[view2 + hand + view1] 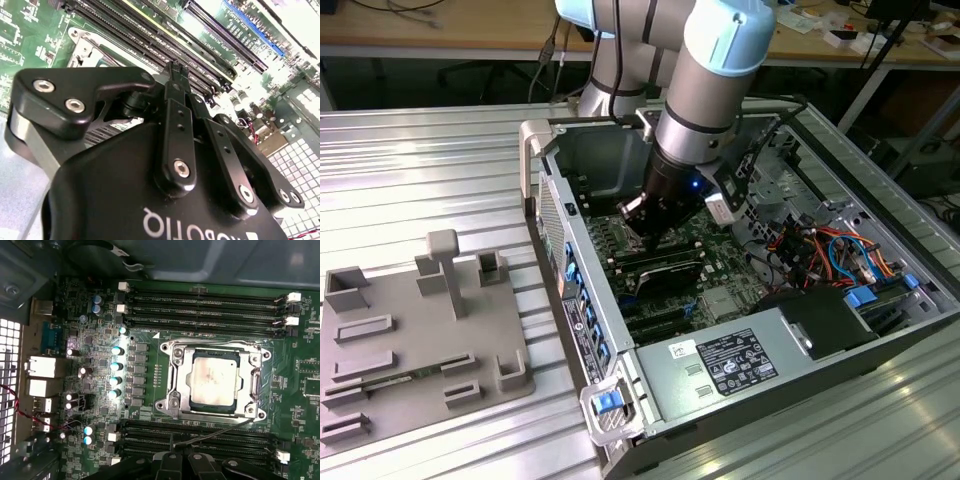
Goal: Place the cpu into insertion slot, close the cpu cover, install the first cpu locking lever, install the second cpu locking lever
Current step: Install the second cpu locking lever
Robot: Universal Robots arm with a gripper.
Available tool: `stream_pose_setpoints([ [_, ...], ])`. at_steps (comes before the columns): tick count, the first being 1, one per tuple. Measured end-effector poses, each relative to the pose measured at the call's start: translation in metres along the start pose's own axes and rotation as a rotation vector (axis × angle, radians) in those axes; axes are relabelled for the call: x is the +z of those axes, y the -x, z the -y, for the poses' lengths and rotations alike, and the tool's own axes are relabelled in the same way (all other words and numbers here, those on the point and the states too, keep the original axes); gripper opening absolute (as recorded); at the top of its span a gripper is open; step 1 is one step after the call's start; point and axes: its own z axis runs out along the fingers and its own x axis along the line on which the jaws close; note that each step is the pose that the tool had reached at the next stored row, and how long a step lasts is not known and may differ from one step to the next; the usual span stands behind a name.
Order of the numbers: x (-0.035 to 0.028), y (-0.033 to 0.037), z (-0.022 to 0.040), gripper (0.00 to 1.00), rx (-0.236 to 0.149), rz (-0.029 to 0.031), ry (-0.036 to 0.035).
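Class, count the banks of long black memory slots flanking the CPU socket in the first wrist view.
2. The near bank lies between the cpu and the gripper; the far bank lies beyond the cpu, by the case wall.
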Motion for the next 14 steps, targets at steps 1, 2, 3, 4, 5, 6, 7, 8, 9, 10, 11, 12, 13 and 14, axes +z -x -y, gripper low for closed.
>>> stream_pose_setpoints([
  [1, -0.0024, -0.0001, 0.0, 0.11, 0.0, 0.0, 0.0],
  [2, -0.0047, -0.0001, 0.0, 0.11, 0.0, 0.0001, 0.0],
  [3, -0.0083, -0.0001, 0.0, 0.11, 0.0, 0.0, 0.0001],
  [4, -0.0139, 0.0003, 0.0001, 0.11, 0.0, 0.0001, 0.0001],
  [5, -0.0184, 0.0021, 0.0003, 0.11, 0.0, 0.0, 0.0001],
  [6, -0.0215, 0.0053, 0.0006, 0.11, 0.0, 0.0001, 0.0],
  [7, -0.0239, 0.0084, 0.0009, 0.11, 0.0, 0.0, -0.0009],
  [8, -0.026, 0.0107, 0.0011, 0.11, 0.0, -0.0001, -0.0018],
  [9, -0.0275, 0.013, 0.0013, 0.11, 0.0, -0.0001, -0.0023],
  [10, -0.0281, 0.014, 0.0013, 0.11, 0.0, 0.0, -0.0022],
  [11, -0.0282, 0.014, 0.001, 0.11, 0.0, -0.0002, -0.0024],
  [12, -0.0281, 0.014, 0.0011, 0.11, 0.0, -0.0001, -0.0022],
  [13, -0.0275, 0.0139, 0.001, 0.11, 0.0, 0.0002, 0.0017],
  [14, -0.0271, 0.0137, 0.001, 0.11, 0.0, 0.0006, 0.0064],
])
